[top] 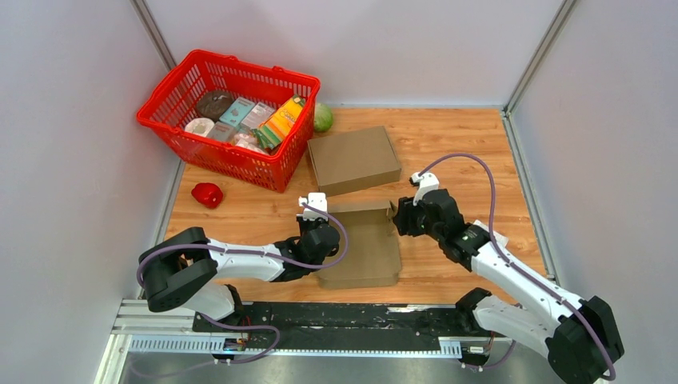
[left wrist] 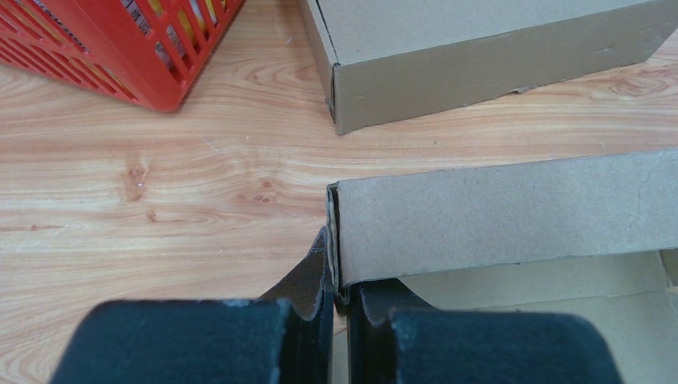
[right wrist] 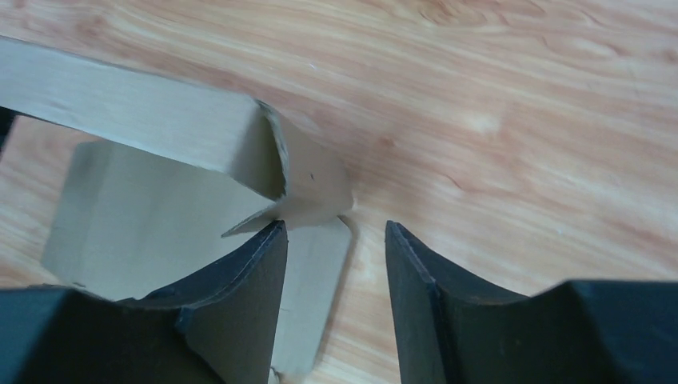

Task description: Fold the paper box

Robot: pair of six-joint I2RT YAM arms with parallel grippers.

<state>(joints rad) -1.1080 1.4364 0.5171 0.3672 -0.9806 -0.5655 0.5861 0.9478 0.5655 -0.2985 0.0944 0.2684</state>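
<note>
The paper box (top: 361,246) is brown cardboard lying open in the middle of the table, with its far wall raised. My left gripper (top: 319,230) is at the box's far left corner. In the left wrist view, that gripper (left wrist: 342,298) is shut on the end of the upright wall (left wrist: 496,212). My right gripper (top: 402,218) is at the far right corner. In the right wrist view it stands open (right wrist: 336,228), its fingers either side of a loose flap (right wrist: 316,272) just below the wall's folded corner (right wrist: 308,188). Neither finger presses on the card.
A closed cardboard box (top: 353,158) lies just beyond the open one. A red basket (top: 228,116) of groceries stands at the back left, with a green ball-like thing (top: 322,118) beside it. A small red object (top: 207,194) lies left of the box.
</note>
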